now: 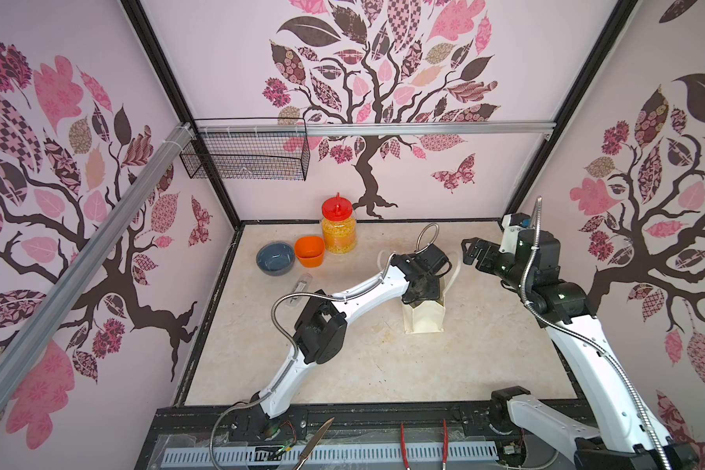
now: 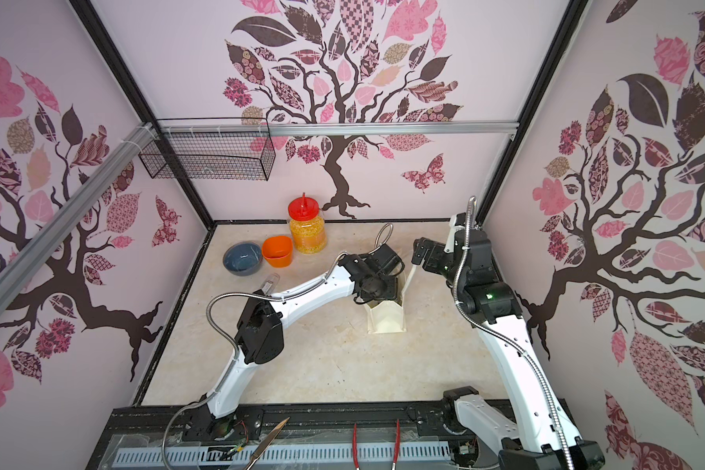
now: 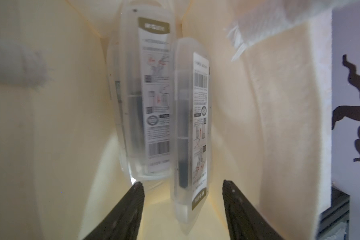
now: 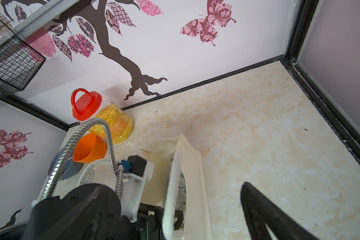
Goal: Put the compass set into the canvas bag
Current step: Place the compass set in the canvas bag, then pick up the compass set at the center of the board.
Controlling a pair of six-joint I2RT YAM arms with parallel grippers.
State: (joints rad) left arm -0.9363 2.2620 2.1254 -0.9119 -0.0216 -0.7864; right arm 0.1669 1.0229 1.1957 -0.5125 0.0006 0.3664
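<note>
Inside the cream-white cloth canvas bag [image 3: 279, 104], a translucent plastic compass set case [image 3: 190, 135] sits between the parted jaws of the left gripper [image 3: 182, 185], seemingly untouched, its long axis pointing straight ahead of the gripper, alongside two more such cases [image 3: 141, 93]. The right gripper [image 1: 468, 251] gapes wide, empty.

In both top views the left claw [image 3: 183, 184] is out of sight inside the canvas bag [image 1: 424, 319].

Four compass sets [image 3: 152, 93] [image 3: 192, 128] [image 1: 303, 283], one canvas bag [image 1: 424, 317], jar [image 1: 339, 232], cup [image 1: 309, 252], bowl [image 1: 275, 259]
</note>
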